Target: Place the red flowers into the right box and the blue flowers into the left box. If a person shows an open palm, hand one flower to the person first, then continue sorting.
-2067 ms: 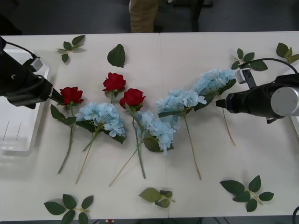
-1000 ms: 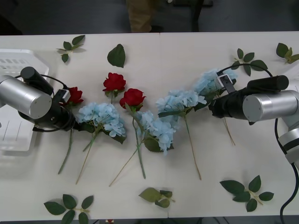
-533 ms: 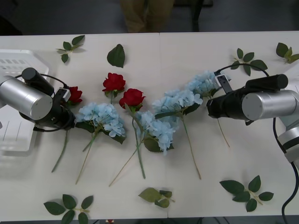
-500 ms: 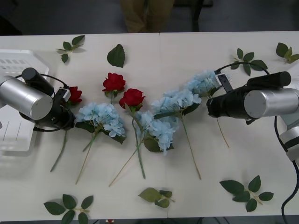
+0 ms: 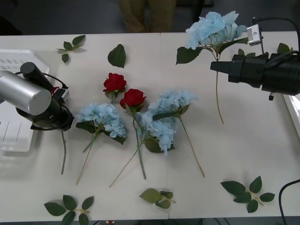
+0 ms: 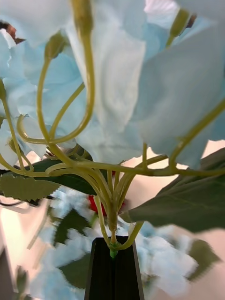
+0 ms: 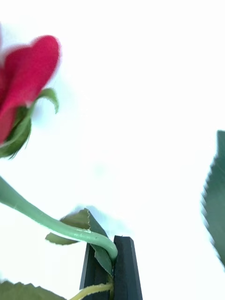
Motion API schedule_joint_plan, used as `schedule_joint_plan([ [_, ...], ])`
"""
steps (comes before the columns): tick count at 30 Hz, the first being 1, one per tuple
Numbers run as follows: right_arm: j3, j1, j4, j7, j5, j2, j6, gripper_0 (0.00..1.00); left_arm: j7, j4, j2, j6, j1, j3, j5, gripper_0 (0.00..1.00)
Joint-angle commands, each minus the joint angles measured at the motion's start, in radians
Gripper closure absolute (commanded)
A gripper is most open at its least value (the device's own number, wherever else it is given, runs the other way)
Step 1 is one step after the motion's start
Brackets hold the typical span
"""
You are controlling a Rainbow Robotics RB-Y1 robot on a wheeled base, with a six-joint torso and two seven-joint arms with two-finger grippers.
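White counter (image 5: 197,154), strewn with flowers and loose leaf sprigs. At its left edge, the left box (image 5: 14,136), a white slotted tray. Near the counter's middle, three blue flowers (image 5: 101,117) lying in a loose cluster, stems crossing, with two red flowers (image 5: 115,82) just behind them.

Toward the counter's far right, lifted clear of the surface: a fourth blue flower (image 6: 112,89), head up over the far edge, stem hanging below. Right pincer (image 6: 113,255) clamped together on its stalk just under the branching head, black fingers (image 6: 101,272) meeting at the stem.

Just right of the left box, left pincer (image 7: 110,262) closed tight on the stem of a red rose (image 7: 28,84), bloom still on the counter, stem (image 5: 63,152) trailing down toward the near edge.
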Motion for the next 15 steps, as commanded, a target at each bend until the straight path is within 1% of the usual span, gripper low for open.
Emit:
schedule_joint_plan([
  [1, 0.015, -0.02, -0.07, 0.102, -0.109, -0.038, 0.003, 1.0, 0.034, -0.126, -0.003, 0.164, 0.01, 0.256, 0.125, 1.0],
  [5, 0.064, -0.02, -0.151, 0.099, -0.14, -0.034, -0.031, 1.0, -0.043, -0.184, -0.041, 0.276, 0.013, 0.439, 0.244, 1.0],
  [7, 0.101, -0.018, -0.194, 0.091, -0.149, -0.026, -0.083, 1.0, -0.118, -0.192, -0.073, 0.305, 0.012, 0.528, 0.347, 1.0],
  [10, 0.152, -0.018, -0.22, 0.077, -0.146, -0.022, -0.166, 1.0, -0.236, -0.19, -0.105, 0.265, 0.013, 0.6, 0.516, 1.0],
  [12, 0.178, -0.018, -0.217, 0.059, -0.123, -0.029, -0.206, 1.0, -0.38, -0.19, -0.124, 0.213, 0.012, 0.622, 0.631, 1.0],
  [13, 0.179, -0.015, -0.214, 0.048, -0.103, -0.034, -0.209, 1.0, -0.419, -0.19, -0.127, 0.196, 0.013, 0.62, 0.658, 1.0],
  [14, 0.178, -0.012, -0.205, 0.02, -0.06, -0.045, -0.209, 1.0, -0.537, -0.19, -0.139, 0.161, 0.013, 0.617, 0.727, 1.0],
  [15, 0.176, -0.012, -0.2, 0.01, -0.046, -0.049, -0.209, 1.0, -0.575, -0.19, -0.144, 0.149, 0.012, 0.615, 0.744, 1.0],
])
